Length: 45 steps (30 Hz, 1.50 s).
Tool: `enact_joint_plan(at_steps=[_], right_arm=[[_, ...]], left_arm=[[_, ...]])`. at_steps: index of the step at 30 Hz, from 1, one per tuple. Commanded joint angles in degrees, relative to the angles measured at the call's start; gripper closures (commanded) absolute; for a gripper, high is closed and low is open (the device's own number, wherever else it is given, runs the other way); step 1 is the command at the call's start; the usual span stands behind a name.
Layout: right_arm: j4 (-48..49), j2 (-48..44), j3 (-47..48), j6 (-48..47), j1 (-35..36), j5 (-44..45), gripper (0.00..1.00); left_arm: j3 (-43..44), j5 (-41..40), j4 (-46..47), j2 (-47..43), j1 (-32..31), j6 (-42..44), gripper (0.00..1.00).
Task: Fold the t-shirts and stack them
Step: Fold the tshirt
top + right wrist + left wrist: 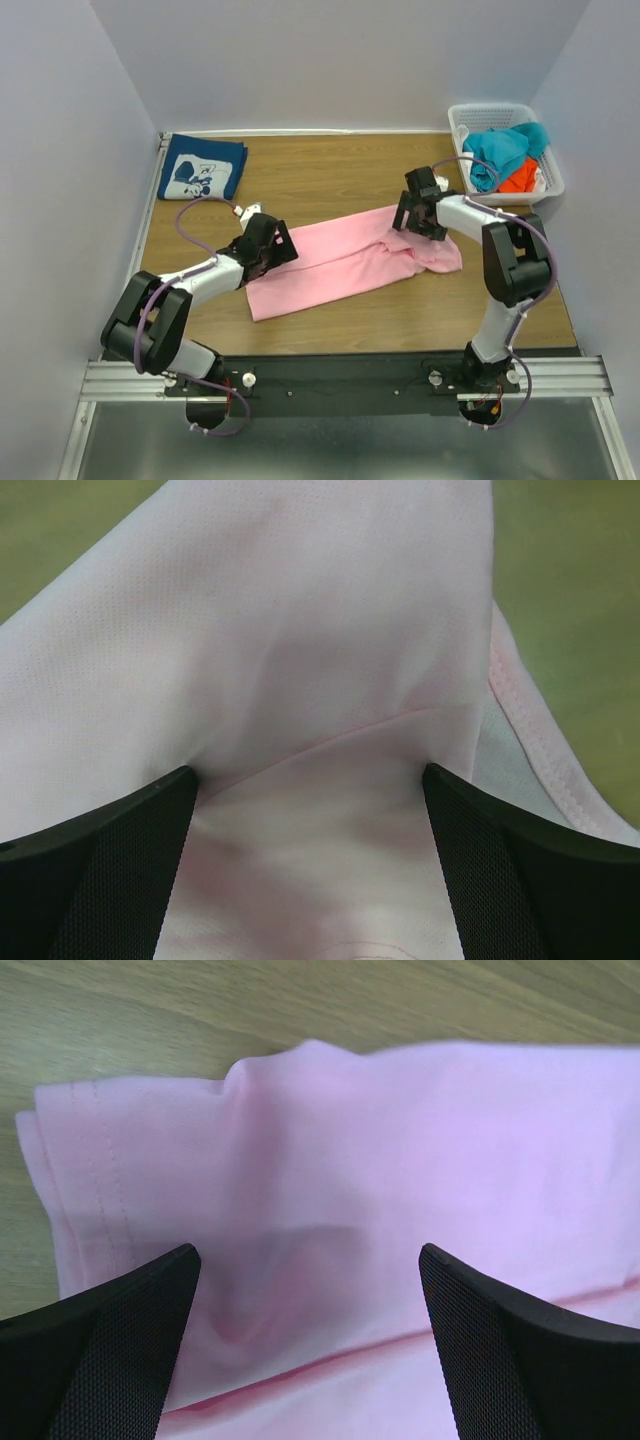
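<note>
**Both grippers spread wide over the pink tee**

The pink tee (pixel 340 262) is thin, soft knit. It lies on the wood-grain table (pixel 330 170) as a long slanted band, doubled over lengthwise. Its left end is flat and square-cut. In the left wrist view that end shows a hem with two parallel rows of stitching and a low ridge where the cloth has puckered. Its right end is looser and bunched, with rounded folds and a stitched edge curling out to one side.

The navy tee (pixel 204 167) is a tidy folded rectangle, white cartoon print up, well apart from the pink tee beyond its left end. Beyond the pink tee's right end stands a white slotted plastic basket (pixel 555 180) holding crumpled teal cloth (pixel 505 150) and orange cloth (pixel 520 178).

The left arm lies low with its elbow bent. The left gripper (pixel 275 243) is angled down over the pink tee's left end. The right arm rises from its base and folds at the elbow. The right gripper (pixel 415 215) sits over the pink tee's right end. Each gripper's black fingers (pixel 120 1340), wedge-shaped with fine mesh-textured pads, stand fully apart with pink cloth between them and nothing pinched.
</note>
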Motion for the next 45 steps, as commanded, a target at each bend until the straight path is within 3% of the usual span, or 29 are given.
enact_joint_plan(at_steps=[1,10,18,28,32,37,45], right_arm=[[2.2,10.5,8.2,-10.6,-0.1,-5.6,0.0],[1.2,27.6,35.1,-28.2,-0.1,-18.4,0.0],[-3.2,40.2,56.2,-28.9,0.3,-30.4,0.0],[-3.8,50.8,69.1,-23.6,2.6,-32.6,0.0],[-3.7,52.2,72.0,-23.5,3.7,-30.1,0.0],[-3.9,50.6,73.5,-23.1,3.9,-28.1,0.0],[-3.8,36.3,74.3,-23.8,4.1,-26.3,0.0]], left_arm=[[-3.5,2.6,-3.2,0.1,-3.2,-1.5,0.02],[-6.0,3.7,-5.5,0.0,-11.7,-7.1,0.02],[-5.4,2.8,-5.8,0.6,-22.7,-16.3,0.02],[-1.0,2.9,-5.0,4.6,-36.6,-23.8,0.02],[2.5,1.1,-8.9,5.0,-40.8,-25.9,0.02],[8.0,-7.3,-16.8,2.7,-45.8,-27.9,0.02],[12.5,-18.1,-30.2,-3.4,-49.0,-32.1,0.02]])
